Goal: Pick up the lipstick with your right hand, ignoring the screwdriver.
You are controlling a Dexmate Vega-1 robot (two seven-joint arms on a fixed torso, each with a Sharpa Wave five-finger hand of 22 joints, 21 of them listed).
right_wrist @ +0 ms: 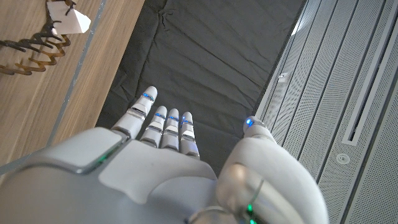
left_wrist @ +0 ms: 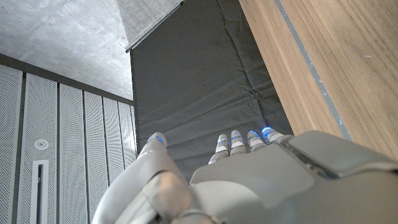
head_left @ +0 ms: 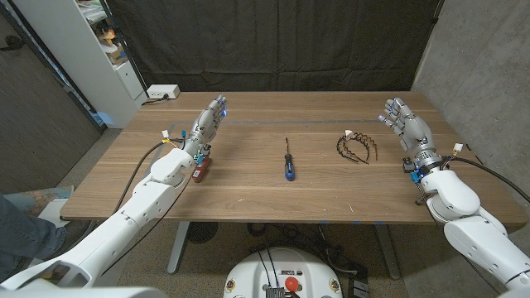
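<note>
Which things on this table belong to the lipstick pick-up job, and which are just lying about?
For the job:
right hand, holding nothing, over the table's right side
small red item beside the left forearm, probably the lipstick

Lying about:
screwdriver, mid-table, to be ignored
toothed hairband, nearer the right hand
left hand, holding nothing

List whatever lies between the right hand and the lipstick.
Two things lie on that line across the table. The brown toothed hairband is nearer the right hand, and the screwdriver is at mid-table. The lipstick lies beyond both, close beside the left forearm, which crowds it.
</note>
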